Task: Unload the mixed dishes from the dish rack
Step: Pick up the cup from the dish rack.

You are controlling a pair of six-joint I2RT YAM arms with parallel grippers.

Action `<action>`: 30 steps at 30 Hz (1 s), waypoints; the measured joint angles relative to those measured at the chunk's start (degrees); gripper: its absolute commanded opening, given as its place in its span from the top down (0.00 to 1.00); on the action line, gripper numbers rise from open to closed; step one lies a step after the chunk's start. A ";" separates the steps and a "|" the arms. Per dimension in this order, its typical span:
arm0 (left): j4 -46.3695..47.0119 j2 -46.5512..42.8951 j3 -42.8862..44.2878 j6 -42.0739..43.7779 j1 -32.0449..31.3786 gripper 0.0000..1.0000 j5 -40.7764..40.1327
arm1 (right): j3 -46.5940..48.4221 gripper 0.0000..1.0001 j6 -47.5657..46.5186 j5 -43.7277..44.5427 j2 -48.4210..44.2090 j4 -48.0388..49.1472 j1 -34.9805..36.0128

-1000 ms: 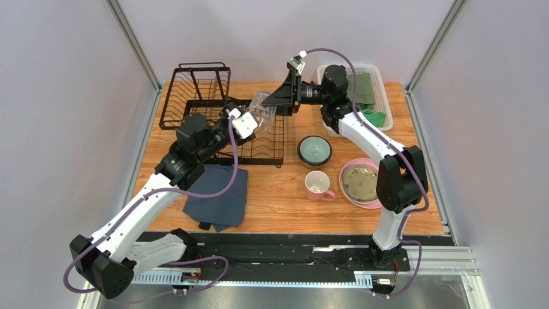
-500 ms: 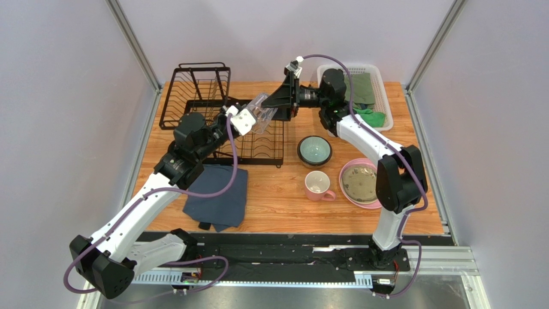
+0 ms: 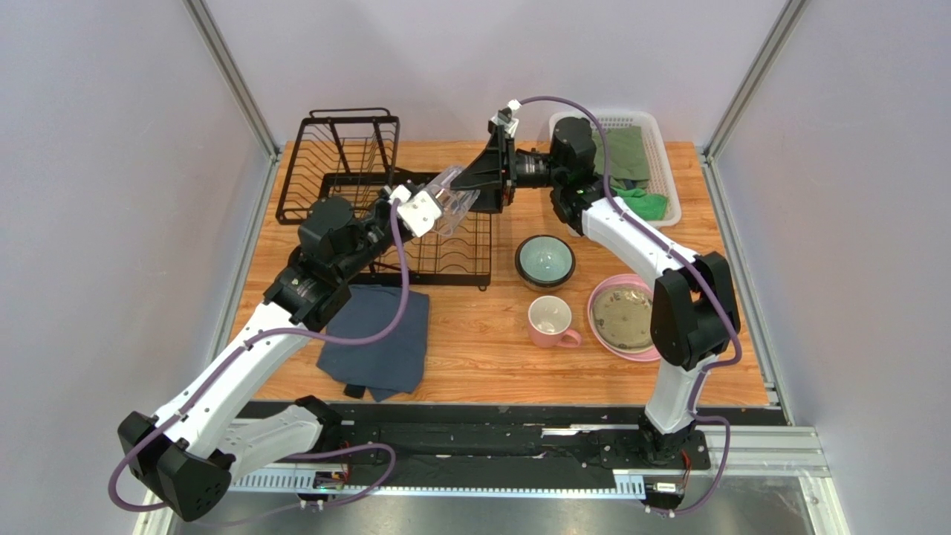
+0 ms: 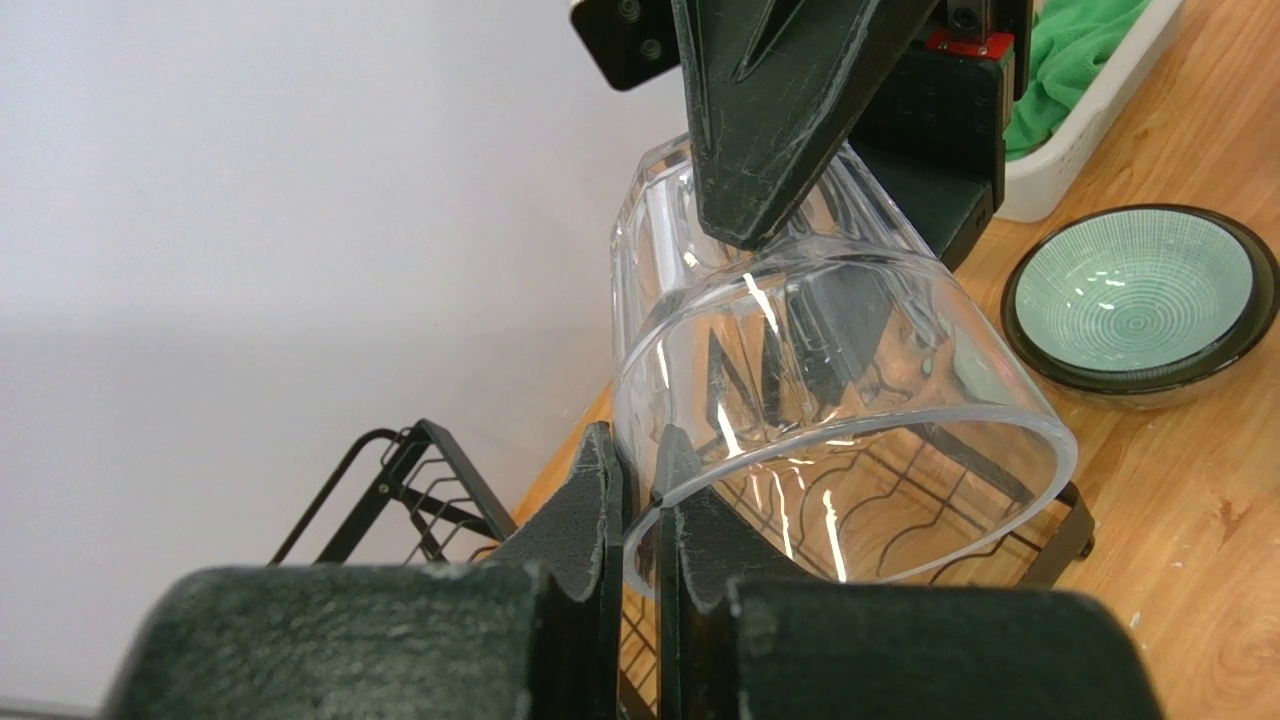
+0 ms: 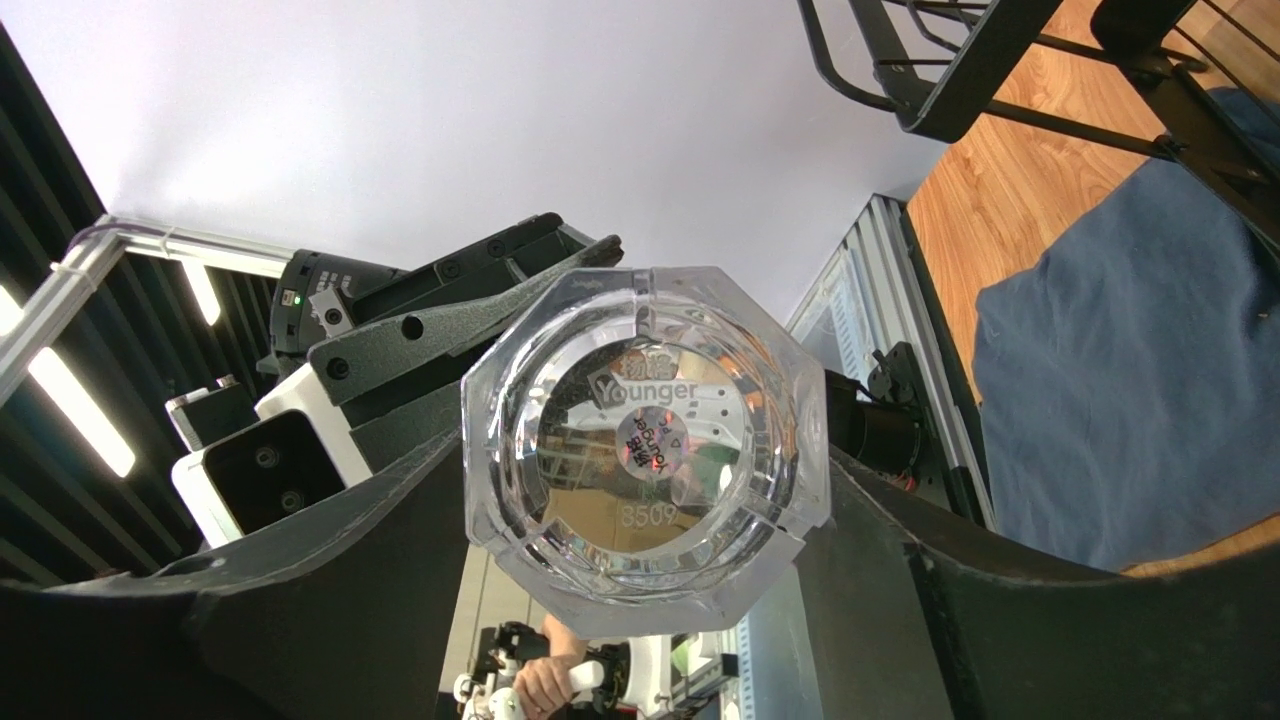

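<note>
Both arms meet over the dish rack point(image 3: 335, 167) in the upper middle of the overhead view, and between them is the clear glass point(image 3: 450, 197), off the wire and tipped on its side. In the left wrist view we see the left fingers point(image 4: 583, 518) nearly closed, pinching the rim of the glass point(image 4: 819, 375), one inside the mouth and one outside. The right fingers point(image 5: 346, 570) come in from the opposite end. In the right wrist view they sit pressed against both sides of the faceted base point(image 5: 646, 450), so the glass is gripped at both ends.

On the table point(image 3: 491, 357), right of the rack, the dark bowl point(image 3: 545, 262) sits upright showing its teal inside. The pink mug point(image 3: 549, 320) stands just below it in the frame. Right of the mug, the cream plate point(image 3: 622, 312) lies on the pink plate point(image 3: 621, 354). A blue-grey cloth point(image 3: 380, 334) is spread at lower left below the rack, and a white basket point(image 3: 653, 139) of green cloths sits at upper right.
</note>
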 measured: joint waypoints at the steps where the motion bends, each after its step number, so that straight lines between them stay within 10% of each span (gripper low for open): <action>1: -0.13 -0.28 -0.09 0.00 0.00 1.00 -0.02 | 0.22 0.20 -0.50 -0.13 0.00 -0.42 0.02; 30: -6.93 -9.09 -5.20 3.85 -0.61 1.00 5.90 | 6.71 0.02 -5.60 -1.64 3.74 -0.83 -4.55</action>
